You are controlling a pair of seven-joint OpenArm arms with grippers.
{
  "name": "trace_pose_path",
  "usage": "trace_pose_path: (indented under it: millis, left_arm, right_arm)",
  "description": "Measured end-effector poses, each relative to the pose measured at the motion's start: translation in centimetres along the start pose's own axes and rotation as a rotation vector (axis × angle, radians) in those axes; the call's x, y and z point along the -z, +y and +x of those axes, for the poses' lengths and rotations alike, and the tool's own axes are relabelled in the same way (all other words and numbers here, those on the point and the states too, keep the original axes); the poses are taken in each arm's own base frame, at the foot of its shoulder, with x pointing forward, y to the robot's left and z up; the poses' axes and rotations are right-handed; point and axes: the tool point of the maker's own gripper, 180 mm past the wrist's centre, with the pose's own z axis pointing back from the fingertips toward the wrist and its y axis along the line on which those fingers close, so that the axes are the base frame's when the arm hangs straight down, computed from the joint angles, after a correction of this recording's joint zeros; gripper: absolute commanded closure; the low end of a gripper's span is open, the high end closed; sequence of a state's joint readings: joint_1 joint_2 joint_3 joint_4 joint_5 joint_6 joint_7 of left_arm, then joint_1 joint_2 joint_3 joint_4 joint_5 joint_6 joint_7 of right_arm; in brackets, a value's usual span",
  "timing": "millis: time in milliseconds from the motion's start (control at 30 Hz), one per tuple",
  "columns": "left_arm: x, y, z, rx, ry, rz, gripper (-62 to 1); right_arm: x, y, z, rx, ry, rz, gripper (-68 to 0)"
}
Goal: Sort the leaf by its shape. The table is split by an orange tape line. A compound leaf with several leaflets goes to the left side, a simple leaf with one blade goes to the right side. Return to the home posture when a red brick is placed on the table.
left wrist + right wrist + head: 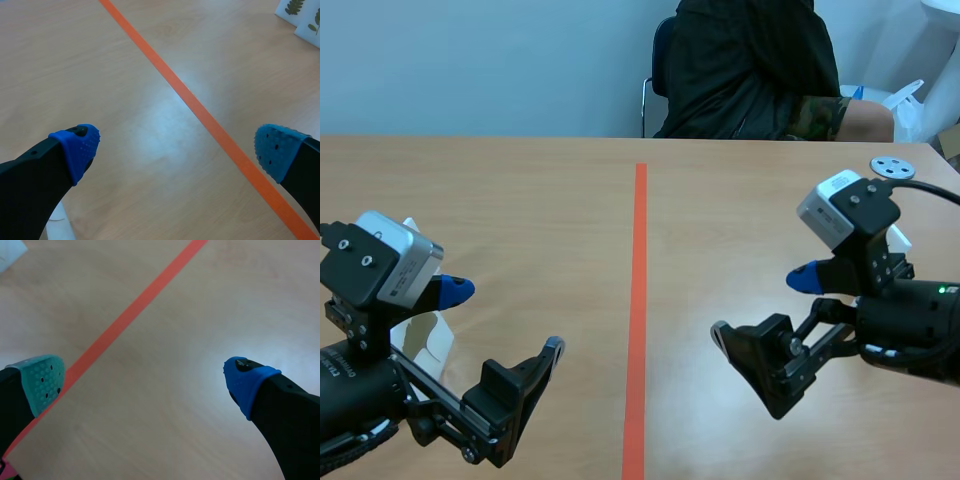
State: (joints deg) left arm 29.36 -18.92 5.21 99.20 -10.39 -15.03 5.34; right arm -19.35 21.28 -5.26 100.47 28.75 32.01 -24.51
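Both tools are released. The left tool point(503, 318) and right tool point(762, 306) hang low over the bench point(520, 190), jaws wide, nothing between them, one on each side of the orange tape line point(639, 300).

No loose leaf lies between the arms. The leaves show only as prints on white cards. In the left wrist view, a compound-leaf card point(291, 7) and a second leaf card point(311, 27) sit well ahead of the tool, across the tape. The second card's blade shape is cut off, so its class is unclear. Another white card point(428, 338) stands behind the left arm, with its face not readable.

Handling estimate: thin card is light, fairly stiff and smooth. It is likely to slip or tip if nudged, so pinch it across a free edge, pads flat on both faces.

Surroundings: a grey disc point(892, 167) lies at the far right, and a person point(750, 70) sits across the bench. Nothing blocks the central lane. Each arm's own body partly screens the cards nearest it.
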Motion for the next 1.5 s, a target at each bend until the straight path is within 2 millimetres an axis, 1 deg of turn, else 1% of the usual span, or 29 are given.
trace_pose_path:
  millis: [33,100,267,400,467,633,900,967,1067,1100,1233,1500]
  left_arm:
    - [0.0,0.0,0.0,0.0,0.0,0.0,-62.3]
    - [0.0,0.0,0.0,0.0,0.0,0.0,-62.3]
    - [0.0,0.0,0.0,0.0,0.0,0.0,-62.3]
    - [0.0,0.0,0.0,0.0,-0.001,0.0,-62.3]
    - [0.0,0.0,0.0,-0.001,0.0,0.0,-62.3]
    - [0.0,0.0,0.0,-0.001,0.0,0.0,-62.3]
    - [0.0,0.0,0.0,-0.001,-0.001,0.0,-62.3]
    - [0.0,0.0,0.0,-0.001,-0.001,0.0,-62.3]
    - [0.0,0.0,0.0,-0.001,-0.001,0.0,-62.3]
    - [0.0,0.0,0.0,-0.001,-0.001,0.0,-62.3]
    - [0.0,0.0,0.0,-0.001,-0.001,0.0,-62.3]
    - [0.0,0.0,0.0,-0.001,-0.001,0.0,-62.3]
  right_arm:
    - [0.0,0.2,-0.2,0.007,0.006,0.003,-67.9]
    - [-0.1,0.7,0.0,0.013,-0.003,0.008,-67.9]
    - [-0.1,1.5,1.4,0.034,-0.054,0.004,-67.9]
    - [0.2,2.0,1.6,0.052,-0.068,0.001,-67.9]
    - [0.2,2.0,1.8,0.056,-0.079,0.0,-67.9]
    - [0.0,1.7,3.6,0.044,-0.178,-0.012,-67.9]
    - [-0.1,1.7,3.5,0.051,-0.174,-0.009,-67.9]
    - [-0.1,0.9,3.5,0.079,-0.178,-0.052,-67.9]
    - [-0.4,-1.5,3.3,0.14,-0.174,-0.181,-67.9]
    - [-0.5,-2.0,3.1,0.141,-0.168,-0.208,-67.9]
    - [-0.7,-2.9,3.0,0.157,-0.166,-0.254,-67.9]
    - [-0.7,-3.0,2.8,0.138,-0.155,-0.263,-67.9]
